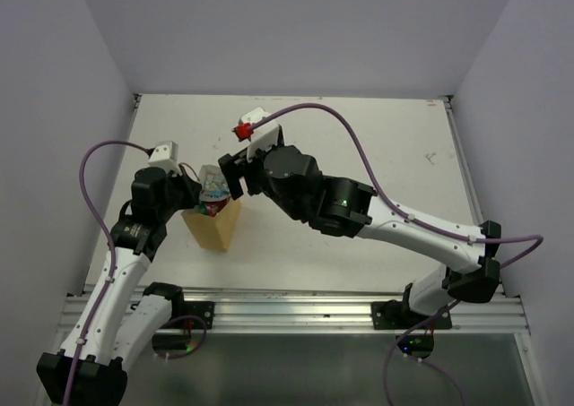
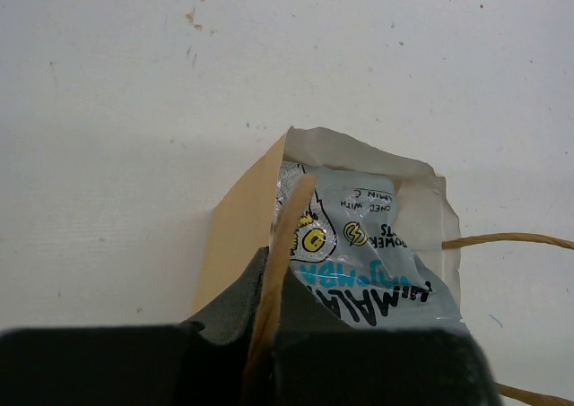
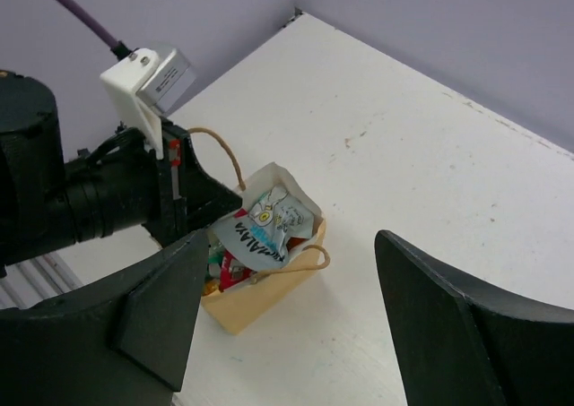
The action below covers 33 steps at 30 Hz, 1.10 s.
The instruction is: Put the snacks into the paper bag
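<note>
Silvery-blue packet (image 3: 266, 226) beneath splayed right pincer (image 3: 291, 242)

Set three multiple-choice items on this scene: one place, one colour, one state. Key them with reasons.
1. Where is the small clear silvery-blue packet?
A. sticking out of the upright tan kraft paper bag
B. flat beside it
C. under it

2. What colour is the table top?
A. black
B. white
C. green

3. The right gripper is:
A. shut on a packet
B. shut on the bag
C. open and empty

Key: 1 A, the packet pokes from the bag's mouth; 2 B, the bare surface is white; 3 C, its fingers stand wide apart with nothing between.
</note>
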Motion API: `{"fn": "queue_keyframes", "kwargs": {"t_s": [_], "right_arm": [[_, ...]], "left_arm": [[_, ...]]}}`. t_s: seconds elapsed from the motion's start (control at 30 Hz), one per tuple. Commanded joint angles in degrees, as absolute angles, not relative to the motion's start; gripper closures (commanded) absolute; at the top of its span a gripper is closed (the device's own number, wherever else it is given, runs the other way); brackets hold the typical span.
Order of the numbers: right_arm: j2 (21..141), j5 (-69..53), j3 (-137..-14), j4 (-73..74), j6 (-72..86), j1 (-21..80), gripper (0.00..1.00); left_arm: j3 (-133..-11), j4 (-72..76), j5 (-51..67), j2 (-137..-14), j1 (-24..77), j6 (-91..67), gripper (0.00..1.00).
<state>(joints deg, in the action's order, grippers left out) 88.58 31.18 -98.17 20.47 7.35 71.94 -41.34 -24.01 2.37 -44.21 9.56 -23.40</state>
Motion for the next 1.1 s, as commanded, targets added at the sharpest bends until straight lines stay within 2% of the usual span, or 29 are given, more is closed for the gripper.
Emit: {"fn": "queue_keyframes", "kwargs": {"t_s": [0.0,0.13,0.47,0.67,0.87,0.93,0.97,1.07], "right_arm": [[91.76,34.1,-95.19,18.98,11.16,71.54,0.22],[93.07,32.08,-91.76,16.44,14.32,71.54,0.22],[96.85,32.69,-93.34,16.61,16.96,71.54,0.25],[99.22,32.87,-92.64,16.7,17.84,71.54,0.31],[101.69,33.49,-92.81,16.08,17.49,71.37,0.51],[102.3,33.66,-92.81,16.08,17.32,71.19,0.71],[102.39,34.1,-92.9,16.17,17.05,71.02,0.86],[101.34,36.37,-93.51,17.48,15.83,71.02,1.0]], "left_arm": [[-40.96,-23.73,4.22,-44.47,10.02,-23.11,1.0],[-40.96,-23.82,4.39,-44.56,10.02,-23.03,1.0],[-41.04,-23.73,4.39,-44.21,10.02,-23.03,1.0],[-40.96,-23.73,4.48,-43.95,10.02,-23.03,1.0],[-40.96,-23.55,5.45,-43.95,10.11,-22.76,1.0],[-40.87,-23.21,6.24,-43.77,10.11,-22.59,1.0],[-40.87,-22.94,6.85,-43.68,10.02,-22.59,1.0],[-40.87,-22.42,7.29,-42.81,10.02,-22.76,1.0]]}}
